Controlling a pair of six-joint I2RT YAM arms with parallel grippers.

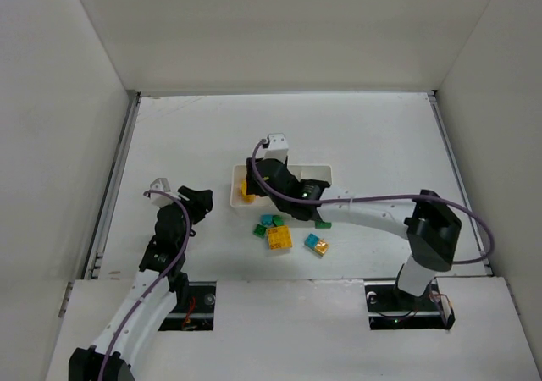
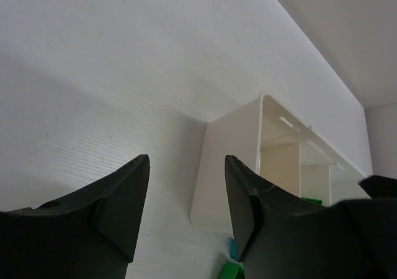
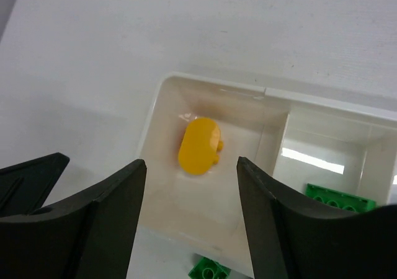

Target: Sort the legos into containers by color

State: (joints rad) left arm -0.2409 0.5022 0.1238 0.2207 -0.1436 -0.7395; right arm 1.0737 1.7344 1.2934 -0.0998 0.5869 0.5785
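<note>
The white tray (image 1: 315,171) lies mid-table. My right gripper (image 1: 257,186) hovers open and empty over its left compartment (image 3: 162,99), where a yellow brick (image 3: 198,146) lies; that brick also shows in the top view (image 1: 246,191). A green brick (image 3: 338,197) lies in the middle compartment. Loose bricks sit in front of the tray: green (image 1: 261,229), cyan (image 1: 267,220), yellow (image 1: 279,237), a cyan-and-yellow one (image 1: 317,244) and green (image 1: 323,223). My left gripper (image 1: 201,201) is open and empty, left of the tray (image 2: 226,161), pointing at it.
White enclosure walls stand on the left, back and right of the table. The right arm reaches across the table over the tray's right part. A green brick (image 2: 231,271) and a cyan one (image 2: 232,249) show just past my left gripper's right finger.
</note>
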